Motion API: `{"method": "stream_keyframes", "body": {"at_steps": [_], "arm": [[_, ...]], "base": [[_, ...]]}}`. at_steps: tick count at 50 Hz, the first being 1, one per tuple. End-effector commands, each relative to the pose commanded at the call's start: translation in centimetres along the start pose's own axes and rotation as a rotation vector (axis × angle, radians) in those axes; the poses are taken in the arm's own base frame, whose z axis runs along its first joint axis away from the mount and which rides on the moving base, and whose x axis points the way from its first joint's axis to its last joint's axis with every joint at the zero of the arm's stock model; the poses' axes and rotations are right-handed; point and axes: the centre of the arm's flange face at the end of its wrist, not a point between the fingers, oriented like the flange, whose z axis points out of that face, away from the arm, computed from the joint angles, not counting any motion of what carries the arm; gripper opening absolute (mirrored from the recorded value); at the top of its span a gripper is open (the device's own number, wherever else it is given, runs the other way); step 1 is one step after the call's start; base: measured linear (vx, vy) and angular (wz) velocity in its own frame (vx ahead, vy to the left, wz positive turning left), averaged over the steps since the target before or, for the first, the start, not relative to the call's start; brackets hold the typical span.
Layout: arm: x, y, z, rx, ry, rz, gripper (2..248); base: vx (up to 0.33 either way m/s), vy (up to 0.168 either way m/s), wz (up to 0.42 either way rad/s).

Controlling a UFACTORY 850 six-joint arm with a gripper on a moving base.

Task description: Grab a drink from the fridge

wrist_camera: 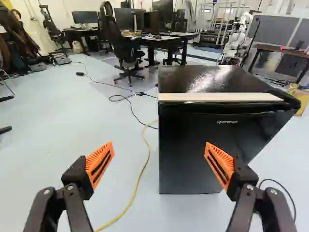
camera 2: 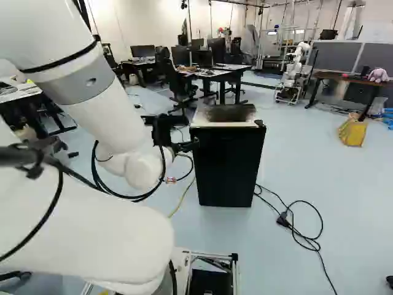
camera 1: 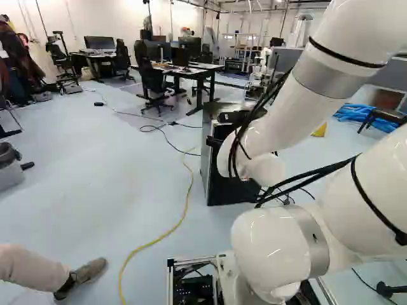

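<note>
Black fridge [wrist_camera: 207, 79], one, ahead of claw [wrist_camera: 159, 151], the latter empty, spread wide, presumably to take the door [wrist_camera: 193, 150] by its edge.

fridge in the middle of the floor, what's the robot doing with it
The white arm has its gripper at the front of the small black fridge, apparently to get a drink out. The fingers are spread with nothing between them gripped; one is in front of the door, the other out past its side edge. The door looks closed, and no drink is in sight, so nothing is being handled at this moment.
</note>
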Motion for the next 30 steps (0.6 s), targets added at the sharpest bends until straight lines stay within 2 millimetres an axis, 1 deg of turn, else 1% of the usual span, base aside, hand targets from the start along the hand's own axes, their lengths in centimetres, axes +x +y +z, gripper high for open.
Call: {"method": "stream_keyframes", "body": {"at_steps": [30], "arm": [[0.0, 0.0, 0.0, 0.0, 0.0, 0.0, 247]], "base": [[0.0, 0.0, 0.0]]}}
